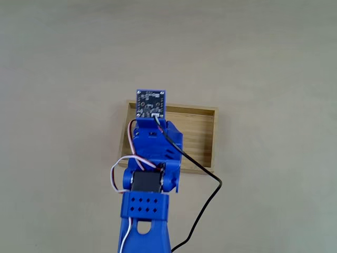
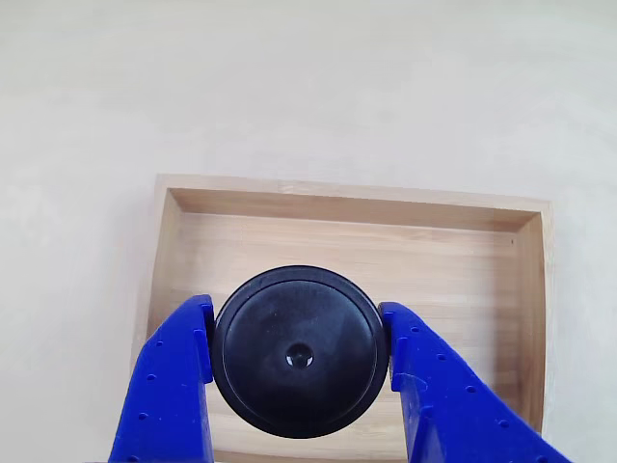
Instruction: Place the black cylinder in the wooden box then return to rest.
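The black cylinder [image 2: 300, 350] is matte, short and round, with a tiny dimple at the centre of its top face. Its flat top faces the camera in the other view, so its axis runs toward the lens. It sits over the wooden box [image 2: 453, 280], pinched on both sides between the blue fingers of the tool [image 2: 300, 371]. The box is a shallow light-wood tray with low walls and lies on a pale, plain counter [image 1: 63, 79], under the blue arm [image 1: 152, 158].

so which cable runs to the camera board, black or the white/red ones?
The black cable: it plugs into the camera board. The white/red wires end lower on the arm.
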Robot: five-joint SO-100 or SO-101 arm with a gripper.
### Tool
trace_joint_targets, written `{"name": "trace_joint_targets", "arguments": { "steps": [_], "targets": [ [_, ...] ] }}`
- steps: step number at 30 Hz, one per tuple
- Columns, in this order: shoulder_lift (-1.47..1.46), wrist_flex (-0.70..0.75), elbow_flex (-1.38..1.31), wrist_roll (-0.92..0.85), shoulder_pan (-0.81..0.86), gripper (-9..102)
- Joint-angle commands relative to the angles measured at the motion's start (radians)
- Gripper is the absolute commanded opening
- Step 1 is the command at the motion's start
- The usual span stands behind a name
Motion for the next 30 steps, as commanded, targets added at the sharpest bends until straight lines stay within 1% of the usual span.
{"name": "trace_joint_targets", "arguments": {
  "steps": [1,12,19,30],
  "targets": [
    [0.032,0.003,-0.160,-0.017,0.018,20],
    [0.190,0.018,-0.238,-0.028,0.048,20],
    [0.219,0.015,-0.225,-0.025,0.057,20],
    [0.221,-0.075,-0.124,-0.017,0.057,20]
  ]
}}
